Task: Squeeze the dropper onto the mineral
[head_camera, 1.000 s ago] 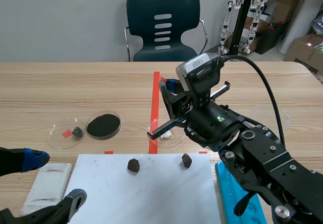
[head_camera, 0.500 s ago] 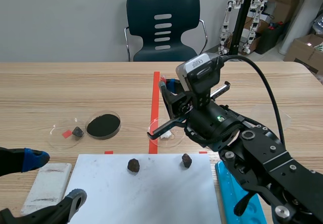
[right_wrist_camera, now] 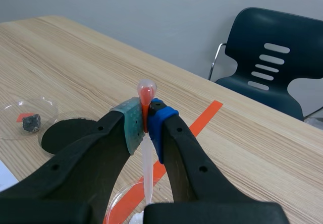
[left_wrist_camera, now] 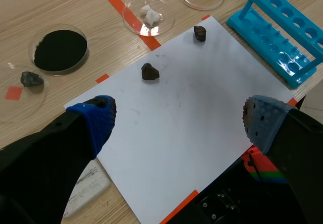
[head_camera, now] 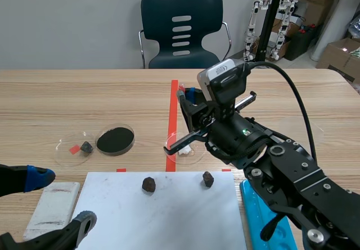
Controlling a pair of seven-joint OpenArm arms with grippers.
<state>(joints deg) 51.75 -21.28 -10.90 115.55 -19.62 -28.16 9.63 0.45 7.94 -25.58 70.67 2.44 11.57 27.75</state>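
My right gripper (right_wrist_camera: 144, 124) is shut on a clear dropper (right_wrist_camera: 146, 153) whose red-tinted bulb (right_wrist_camera: 146, 89) sticks out past the pads. In the scene view this gripper (head_camera: 190, 102) hangs over a petri dish (head_camera: 194, 156) holding a white mineral (left_wrist_camera: 152, 17), beside the orange tape line. Two dark rocks (head_camera: 148, 184) (head_camera: 208, 178) lie on the far edge of a white sheet (head_camera: 163, 216). My left gripper (left_wrist_camera: 179, 120) is open above the sheet's near part, with nothing between its fingers; it shows in the scene view low at the left (head_camera: 59, 202).
A dish of black powder (head_camera: 115, 140) and a dish with a grey rock (head_camera: 86, 147) lie on the left. A blue test tube rack (left_wrist_camera: 282, 37) stands right of the sheet. A whitish block (head_camera: 53, 205) lies left of it. A chair (head_camera: 183, 25) stands behind the table.
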